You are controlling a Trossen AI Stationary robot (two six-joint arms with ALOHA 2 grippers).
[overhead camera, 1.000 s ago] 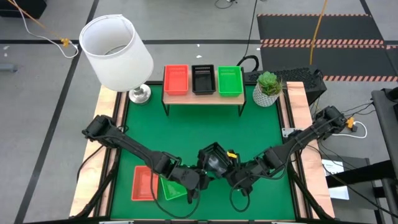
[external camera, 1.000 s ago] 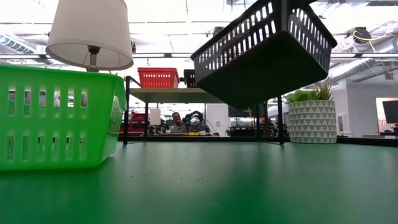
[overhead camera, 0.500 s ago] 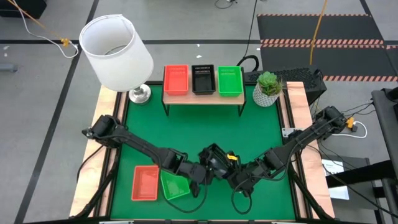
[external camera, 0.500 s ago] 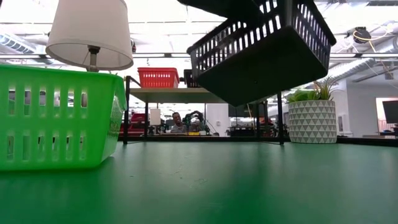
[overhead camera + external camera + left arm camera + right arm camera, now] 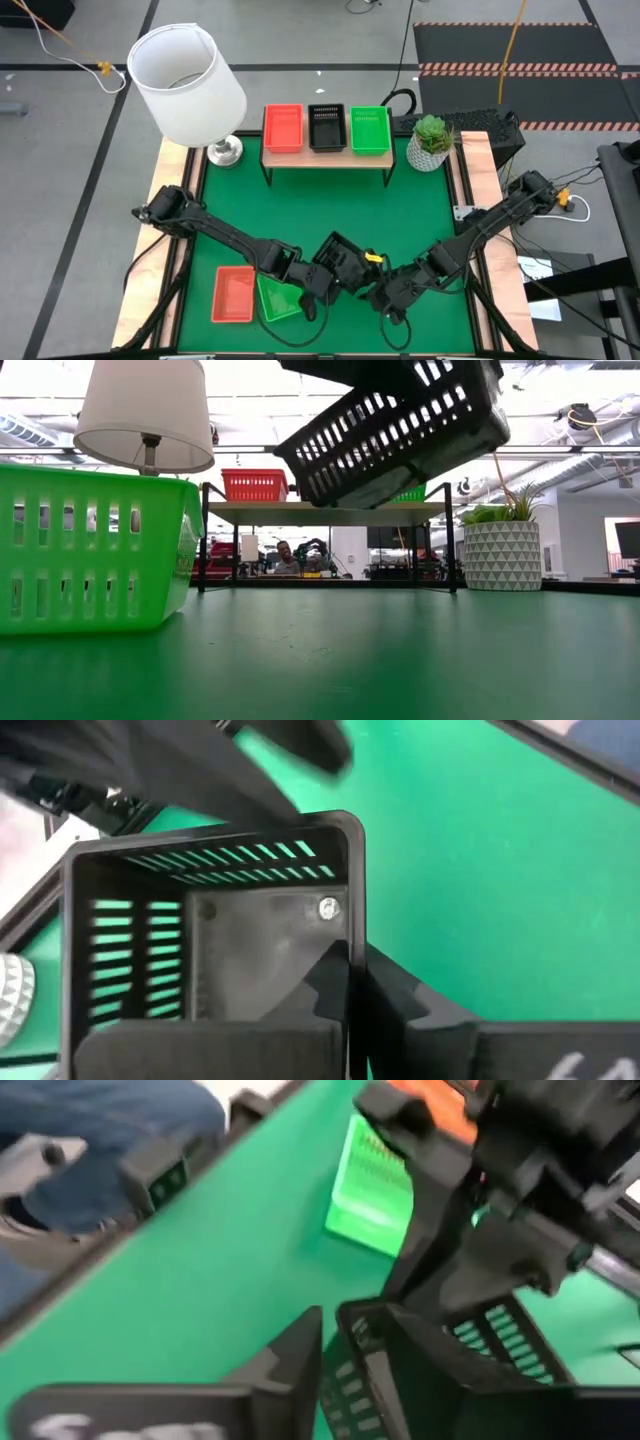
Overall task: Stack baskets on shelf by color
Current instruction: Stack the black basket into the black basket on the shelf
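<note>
Baskets, six show. Largest first.

Table: green mat, light wooden side rails. White-shaded lamp at the far left corner; potted plant at the far right corner.

Shelf: wooden top on black legs, centred along the table's far edge. On it, one row: orange-red basket at its left end, black basket in the middle, green basket at its right end. Whether any of these is a stack cannot be told from above.

Near left corner of the table: a second orange-red basket flat on the mat, a second green basket just beside it on its right.

Airborne black basket: lifted clear of the mat, tilted, above the middle of the table's near edge.

Left gripper: clenched on the airborne black basket's wall; left wrist view has a finger inside it against that wall.

Right gripper: at the same basket's other side, jaws parted, one finger outside its slotted wall, the other within; released or gripping cannot be told.
</note>
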